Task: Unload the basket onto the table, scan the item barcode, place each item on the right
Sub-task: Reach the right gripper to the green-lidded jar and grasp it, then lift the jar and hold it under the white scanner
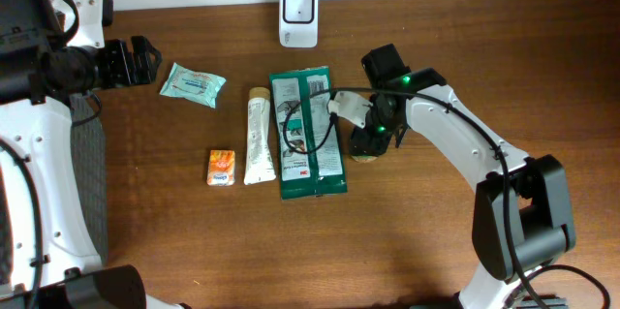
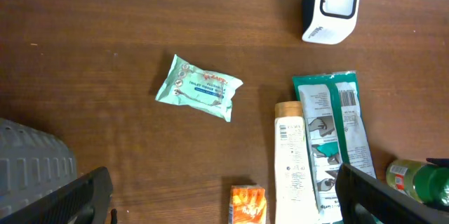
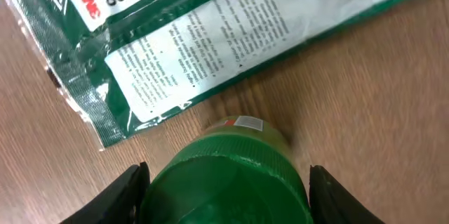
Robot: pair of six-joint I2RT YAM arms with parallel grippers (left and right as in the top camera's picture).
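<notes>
A small jar with a green lid stands on the table just right of the green 3M package. My right gripper is down over it. In the right wrist view the green lid fills the space between the two black fingers, which press against its sides. The white barcode scanner stands at the table's back edge, also seen in the left wrist view. My left gripper hovers wide open at the far left, holding nothing. The jar shows at that view's right edge.
A mint-green wipes packet lies at the left. A white tube lies beside the 3M package, and a small orange packet sits left of the tube. A black cable crosses the 3M package.
</notes>
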